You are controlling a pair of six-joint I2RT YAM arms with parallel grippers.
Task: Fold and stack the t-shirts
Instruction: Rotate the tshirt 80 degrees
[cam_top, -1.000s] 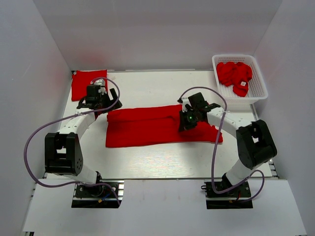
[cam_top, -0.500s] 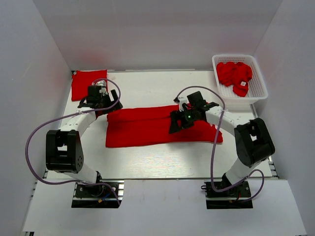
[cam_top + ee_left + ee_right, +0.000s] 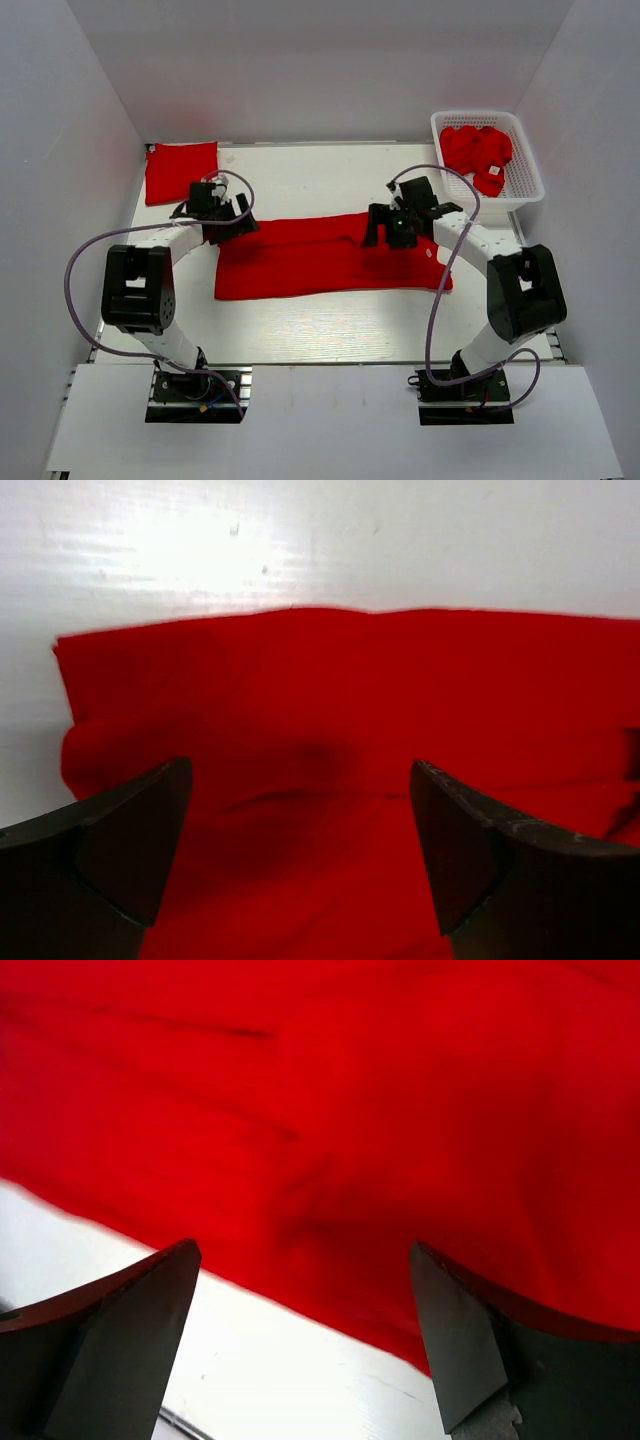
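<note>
A red t-shirt [image 3: 320, 258], folded into a long strip, lies across the middle of the table. My left gripper [image 3: 232, 224] hovers at its far left corner, open, with red cloth [image 3: 330, 710] under its empty jaws [image 3: 300, 850]. Over the strip's far edge, right of centre, my right gripper [image 3: 386, 228] is open too; in the right wrist view [image 3: 305, 1345] the cloth's edge [image 3: 330, 1130] and white table show between its fingers. A folded red t-shirt [image 3: 180, 171] lies at the back left corner.
A white mesh basket [image 3: 527, 175] at the back right holds crumpled red t-shirts [image 3: 476, 150]. White walls close in the table [image 3: 320, 175] on three sides. Purple cables loop from both arms.
My right gripper has opened, let go of the strip and pulled back toward its far edge. My left gripper has swung right, onto the strip's left end.
</note>
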